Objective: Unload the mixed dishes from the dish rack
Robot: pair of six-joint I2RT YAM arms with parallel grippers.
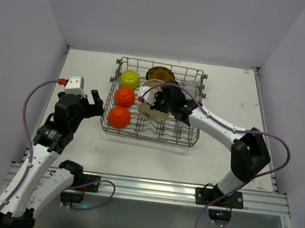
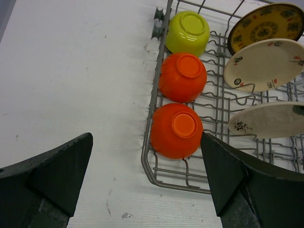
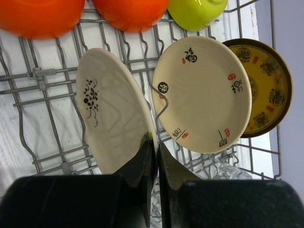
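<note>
The grey wire dish rack point(image 1: 148, 139) holds two orange bowls point(image 1: 125, 96) point(image 1: 119, 117) and a yellow-green bowl point(image 1: 129, 79) upside down along its left side. Three small plates stand on edge in the middle. My right gripper point(image 3: 156, 145) is shut on the rim of the nearest plate point(image 3: 114, 114), cream upper face showing. Behind it stand a second cream plate point(image 3: 202, 95) and a brown-and-yellow plate point(image 3: 266, 90). Clear glasses point(image 1: 190, 87) sit at the rack's far right. My left gripper point(image 2: 146, 137) hangs open over the rack's near left corner, by the closest orange bowl point(image 2: 176, 130).
The rack sits in the middle of a white table point(image 1: 77, 144) enclosed by pale walls on three sides. Bare table lies left of the rack point(image 2: 71, 71) and to its right point(image 1: 236, 101). A metal rail point(image 1: 149, 188) runs along the near edge.
</note>
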